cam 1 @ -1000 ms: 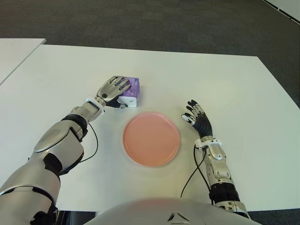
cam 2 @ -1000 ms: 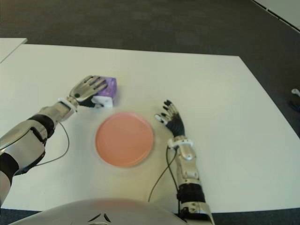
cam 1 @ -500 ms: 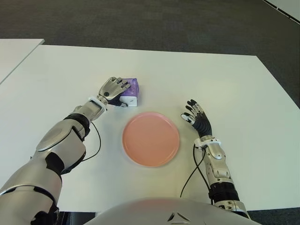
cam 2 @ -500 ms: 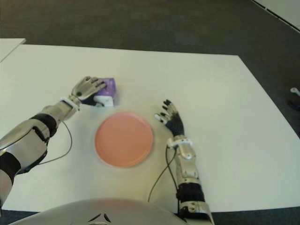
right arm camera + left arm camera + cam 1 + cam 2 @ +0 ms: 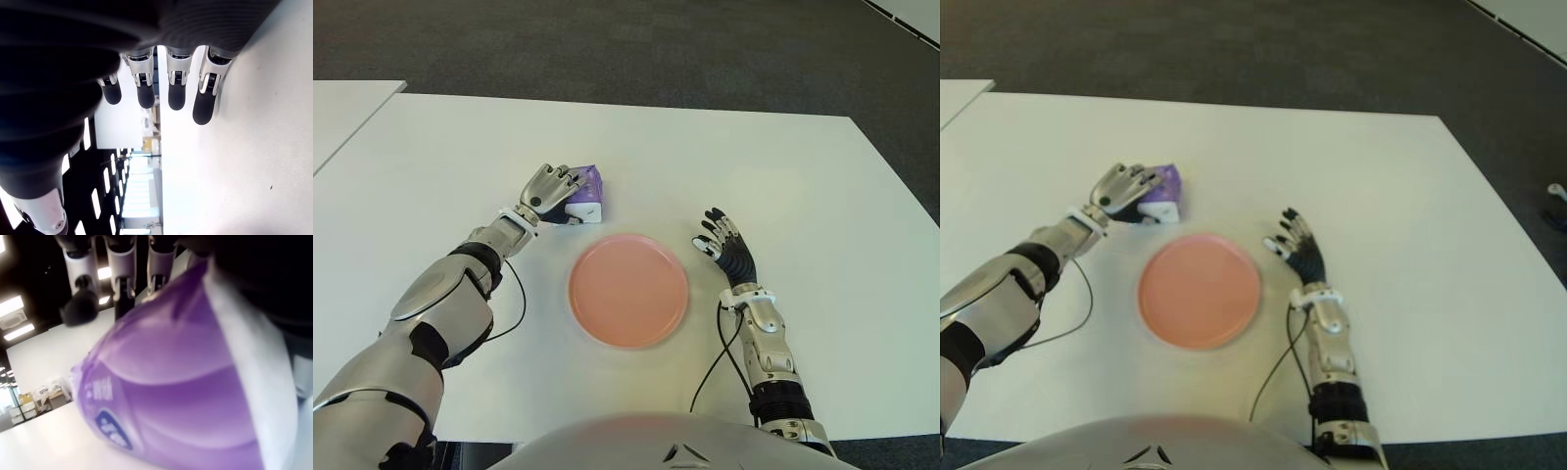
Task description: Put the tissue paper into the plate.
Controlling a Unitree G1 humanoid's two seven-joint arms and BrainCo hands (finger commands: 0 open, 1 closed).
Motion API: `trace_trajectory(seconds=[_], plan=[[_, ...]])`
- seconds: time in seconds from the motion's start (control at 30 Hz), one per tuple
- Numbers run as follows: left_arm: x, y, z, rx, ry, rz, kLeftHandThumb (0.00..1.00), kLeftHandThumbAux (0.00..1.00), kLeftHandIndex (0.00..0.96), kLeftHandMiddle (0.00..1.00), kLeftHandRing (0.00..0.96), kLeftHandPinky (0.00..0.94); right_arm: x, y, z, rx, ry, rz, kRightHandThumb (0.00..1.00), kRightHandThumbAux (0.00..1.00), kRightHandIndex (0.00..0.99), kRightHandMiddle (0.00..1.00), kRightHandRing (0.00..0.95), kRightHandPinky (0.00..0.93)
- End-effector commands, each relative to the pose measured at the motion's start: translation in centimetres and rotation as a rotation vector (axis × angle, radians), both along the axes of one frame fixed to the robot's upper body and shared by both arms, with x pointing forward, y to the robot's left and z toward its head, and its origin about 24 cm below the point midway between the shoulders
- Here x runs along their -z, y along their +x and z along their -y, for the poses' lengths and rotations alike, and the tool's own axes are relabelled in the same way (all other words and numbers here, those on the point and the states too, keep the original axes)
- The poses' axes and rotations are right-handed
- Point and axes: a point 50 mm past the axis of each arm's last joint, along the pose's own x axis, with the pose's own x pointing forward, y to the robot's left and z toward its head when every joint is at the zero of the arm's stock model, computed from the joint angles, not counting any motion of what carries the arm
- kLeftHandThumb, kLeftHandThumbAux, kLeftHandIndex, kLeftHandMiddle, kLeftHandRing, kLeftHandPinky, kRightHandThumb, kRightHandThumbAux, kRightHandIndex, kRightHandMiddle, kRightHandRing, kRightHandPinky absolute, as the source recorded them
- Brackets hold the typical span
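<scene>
White table (image 5: 783, 176), dark carpet beyond. Left hand (image 5: 548, 186) sits far-left of the pink plate (image 5: 628, 290), fingers curled over the top of the purple tissue pack (image 5: 585, 192), clamped on it; the left wrist view shows the pack filling the palm. Pack looks tilted, still on the table, yet to be carried near-right onto the plate. Plate empty. Right hand (image 5: 725, 251) idle, just right of the plate, fingers spread, out of the way.

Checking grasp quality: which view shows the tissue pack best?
The left wrist view: the purple tissue pack fills it, with the left hand's fingers curled over its top. Both eye views show only its right part and white near end beside the hand, past the pink plate. The right wrist view misses it.
</scene>
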Motion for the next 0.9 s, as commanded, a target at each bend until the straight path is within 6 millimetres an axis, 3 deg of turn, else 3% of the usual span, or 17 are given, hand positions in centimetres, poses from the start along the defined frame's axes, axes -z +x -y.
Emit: trace_trajectory(seconds=[0.03, 0.9], plan=[[2.73, -1.97, -0.02, 0.04, 0.034, -0.117, 0.743, 0.7, 0.442, 0.846, 0.843, 0.832, 3.08, -1.86, 0.35, 0.022, 0.027, -0.178, 0.007, 0.723, 0.065, 0.107, 0.087, 0.101], [1.8, -1.86, -0.34, 0.029, -0.093, -0.034, 0.748, 0.698, 0.443, 0.857, 0.853, 0.837, 3.13, -1.7, 0.4, 0.018, 0.032, -0.173, 0.023, 0.731, 0.077, 0.116, 0.097, 0.106]])
